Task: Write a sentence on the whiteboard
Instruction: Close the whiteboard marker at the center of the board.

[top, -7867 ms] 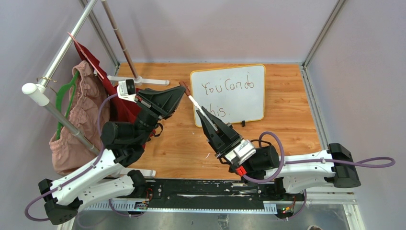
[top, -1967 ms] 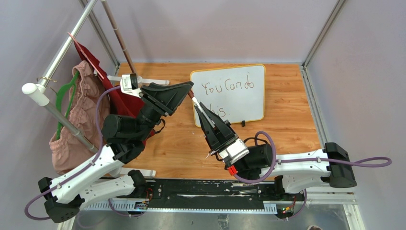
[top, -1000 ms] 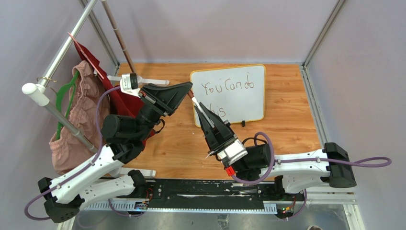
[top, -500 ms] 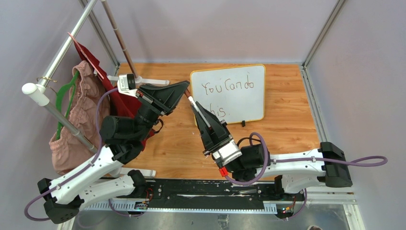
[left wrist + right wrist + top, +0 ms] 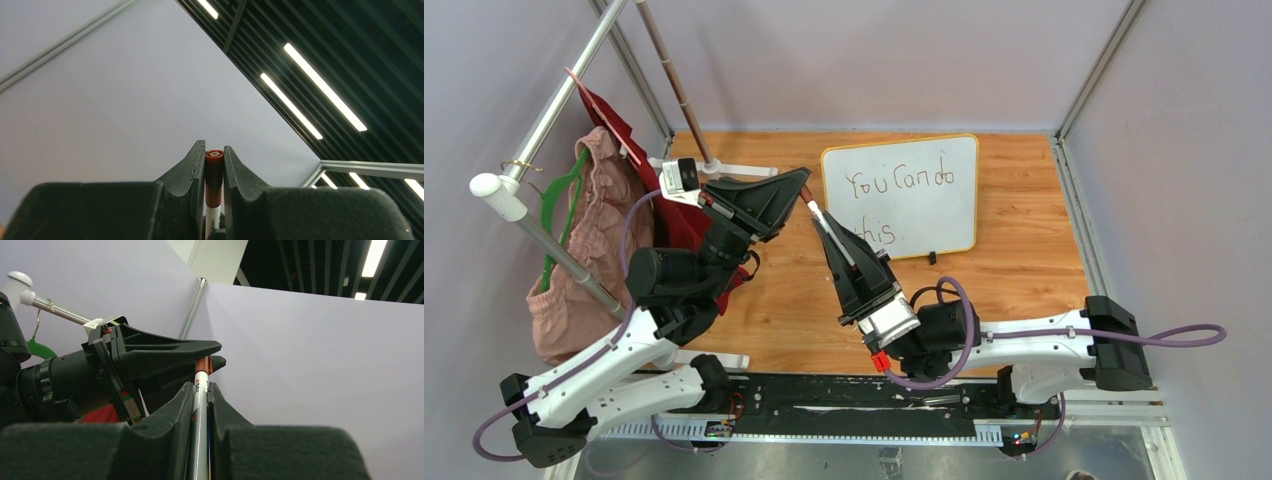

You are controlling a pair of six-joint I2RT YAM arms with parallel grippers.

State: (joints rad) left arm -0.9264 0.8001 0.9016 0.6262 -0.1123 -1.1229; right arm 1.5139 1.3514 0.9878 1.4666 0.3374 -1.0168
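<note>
The whiteboard (image 5: pixel 924 215), yellow-rimmed, lies on the wooden table at the back centre. On it the sentence (image 5: pixel 898 183) reads "You Can do this." in two dark lines. Just left of the board, a white marker (image 5: pixel 819 212) hangs in the air between both grippers. My left gripper (image 5: pixel 803 178) is shut on its reddish-brown cap (image 5: pixel 214 175), which sits between the jaws in the left wrist view (image 5: pixel 214 150). My right gripper (image 5: pixel 827 226) is shut on the marker's white barrel (image 5: pixel 200 410), its jaws (image 5: pixel 200 386) pointing at the left gripper (image 5: pixel 165 352).
A clothes rack (image 5: pixel 534 120) stands at the left with a pink garment (image 5: pixel 584 250), a red cloth (image 5: pixel 614 125) and a green hanger (image 5: pixel 559 205). Its white foot (image 5: pixel 724 168) lies on the table (image 5: pixel 1014 260) near the left gripper. Metal frame posts (image 5: pixel 1089 75) bound the cell.
The right gripper has shifted slightly left, away from the whiteboard's left edge, with the marker still held between both grippers. The writing is unchanged.
</note>
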